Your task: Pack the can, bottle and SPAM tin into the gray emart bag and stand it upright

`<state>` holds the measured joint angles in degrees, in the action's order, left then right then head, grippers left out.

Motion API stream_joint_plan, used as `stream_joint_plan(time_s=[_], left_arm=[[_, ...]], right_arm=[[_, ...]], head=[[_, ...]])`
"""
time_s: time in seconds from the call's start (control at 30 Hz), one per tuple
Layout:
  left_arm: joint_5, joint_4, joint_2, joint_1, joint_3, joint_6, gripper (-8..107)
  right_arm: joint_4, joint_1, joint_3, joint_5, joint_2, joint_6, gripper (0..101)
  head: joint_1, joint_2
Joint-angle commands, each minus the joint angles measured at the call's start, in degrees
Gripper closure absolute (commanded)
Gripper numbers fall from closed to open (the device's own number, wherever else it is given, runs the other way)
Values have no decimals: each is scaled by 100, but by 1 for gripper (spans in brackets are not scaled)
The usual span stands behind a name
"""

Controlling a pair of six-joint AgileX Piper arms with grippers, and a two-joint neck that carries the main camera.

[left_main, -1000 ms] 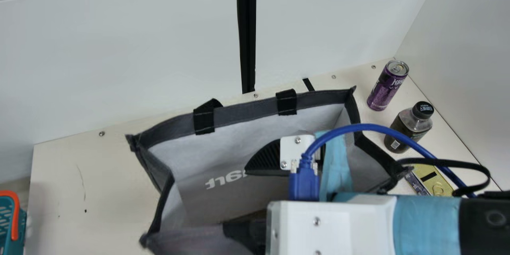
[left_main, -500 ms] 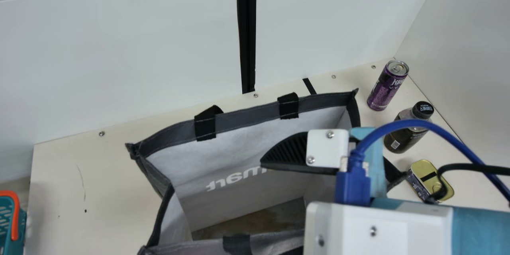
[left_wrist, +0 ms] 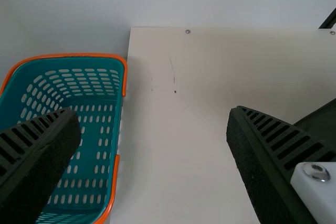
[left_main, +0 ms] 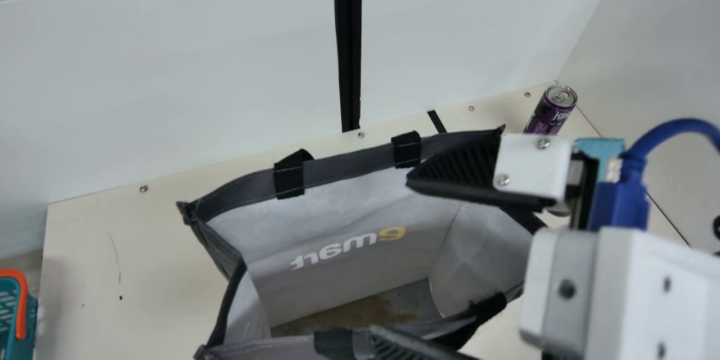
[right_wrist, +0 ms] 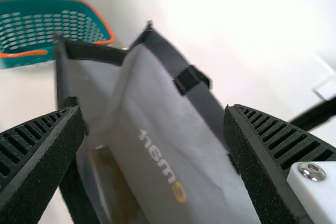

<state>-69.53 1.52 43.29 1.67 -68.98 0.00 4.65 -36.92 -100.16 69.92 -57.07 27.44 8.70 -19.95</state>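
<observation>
The gray emart bag (left_main: 365, 270) stands upright on the table with its mouth wide and nothing visible on its floor. Over its right part in the main view is my right gripper (left_main: 416, 253), open, one finger above the far rim and one near the close rim. The right wrist view has this gripper (right_wrist: 155, 145) spread in front of the bag (right_wrist: 173, 124). Behind it stands the purple can (left_main: 554, 108), partly covered by the arm. The arm hides the places of bottle and tin. In the left wrist view my left gripper (left_wrist: 152, 150) is open above bare table.
A teal basket with orange handles (left_wrist: 89, 156) stands beside the table's left edge, also at the main view's left (left_main: 17, 320). The cream table (left_main: 124, 270) reaches from it to the bag. White walls (left_main: 197, 67) rise behind and at the right.
My right gripper has moved out of the bag's middle, to the right and up, uncovering the bag's floor and inner lettering. The arm has come over the bottle and tin.
</observation>
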Motion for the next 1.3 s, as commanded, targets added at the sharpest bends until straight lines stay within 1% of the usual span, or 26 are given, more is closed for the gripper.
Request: stream_joint_plan(time_s=[0.0,0.1,0.3,0.5,0.73,1.0,1.27], left_arm=[[0,0,0,0,0,0,9],[0,0,0,0,0,0,9],[0,0,0,0,0,0,9],[0,0,0,0,0,0,9],[0,0,0,0,0,0,9],[0,0,0,0,0,0,9],[0,0,0,0,0,0,9]], right_arm=[[-26,237,-96,-2,-29,4,6],[-46,601,-267,-2,-105,40,6],[110,1414,-615,-2,-305,176,6],[422,2238,-910,-2,-550,331,6],[955,3303,-1153,-2,-840,575,6],[1557,4463,-1266,-2,-1135,869,6],[1881,5328,-1244,-2,-1367,1047,6]], head=[[130,-5],[130,-5],[130,-5],[130,-5],[130,-5],[130,-5],[130,-5]])
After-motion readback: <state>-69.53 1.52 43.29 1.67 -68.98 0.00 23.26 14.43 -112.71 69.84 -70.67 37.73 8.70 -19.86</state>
